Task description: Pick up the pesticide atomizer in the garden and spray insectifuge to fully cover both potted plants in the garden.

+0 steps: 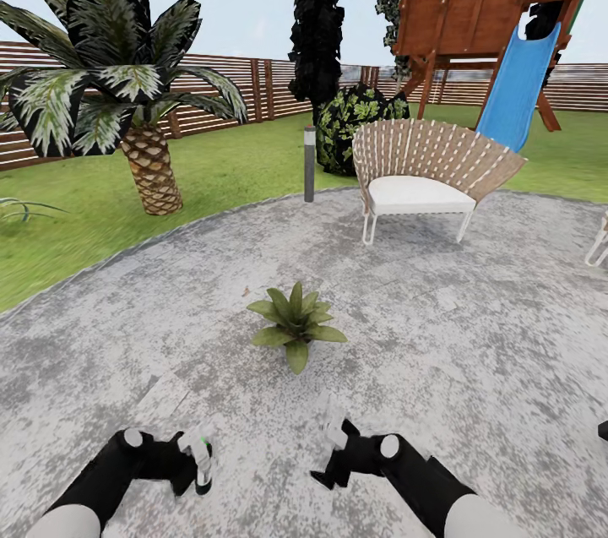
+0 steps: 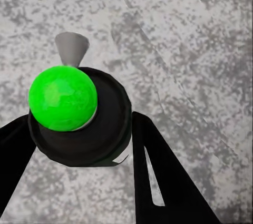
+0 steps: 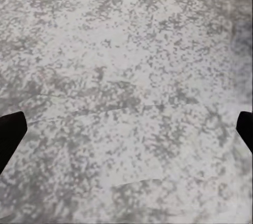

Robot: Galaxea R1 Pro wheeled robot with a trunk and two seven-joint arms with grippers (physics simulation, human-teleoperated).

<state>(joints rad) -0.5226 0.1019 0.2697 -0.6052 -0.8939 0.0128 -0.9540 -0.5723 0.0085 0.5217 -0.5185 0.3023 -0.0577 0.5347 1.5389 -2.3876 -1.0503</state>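
Patio [image 1: 473,335] open around plant [image 1: 295,323], chair [image 1: 426,175] beyond

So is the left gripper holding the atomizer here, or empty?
Holding: left gripper fingers flank the pesticide atomizer, its black head between them.

Two black arms with white round joint caps and pale grey upper segments, left gripper [image 1: 201,458] black-tipped, right gripper [image 1: 335,430] white, black fingers [image 2: 163,176]
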